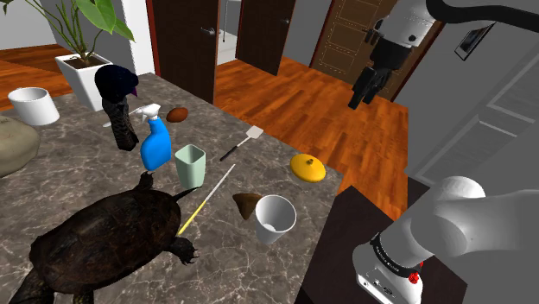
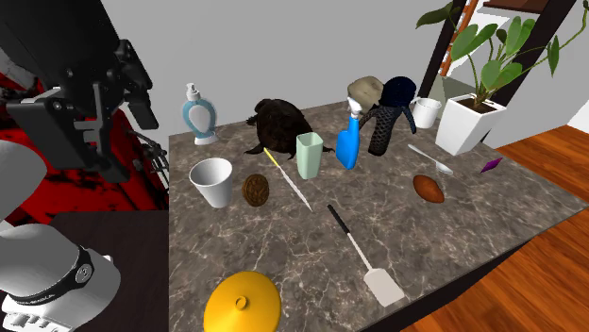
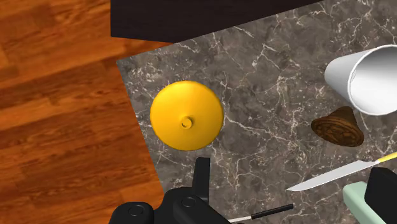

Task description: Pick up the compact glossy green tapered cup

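On a dark marbled countertop [image 1: 86, 164], a dark turtle figure [image 1: 104, 237] sprawls at seven o'clock in the shoulder view; a blue spray bottle [image 1: 155, 145] stands at its one o'clock; the pale green tapered cup [image 1: 190, 166] stands upright just beside the bottle, at its four o'clock, near the counter's middle, with nothing gripping it; a yellow-handled knife [image 1: 212, 194] lies slanting at the cup's five o'clock; a white cup [image 1: 275, 218] stands at its four o'clock; a yellow lid [image 1: 307, 167] rests near the counter's edge at its one o'clock; the black gripper [image 1: 356, 97] hangs over the wood floor [image 1: 285, 95] at the lid's one o'clock, well apart from the cup; in the wrist view its fingers [image 3: 202, 175] stand apart, released, clasping nothing.
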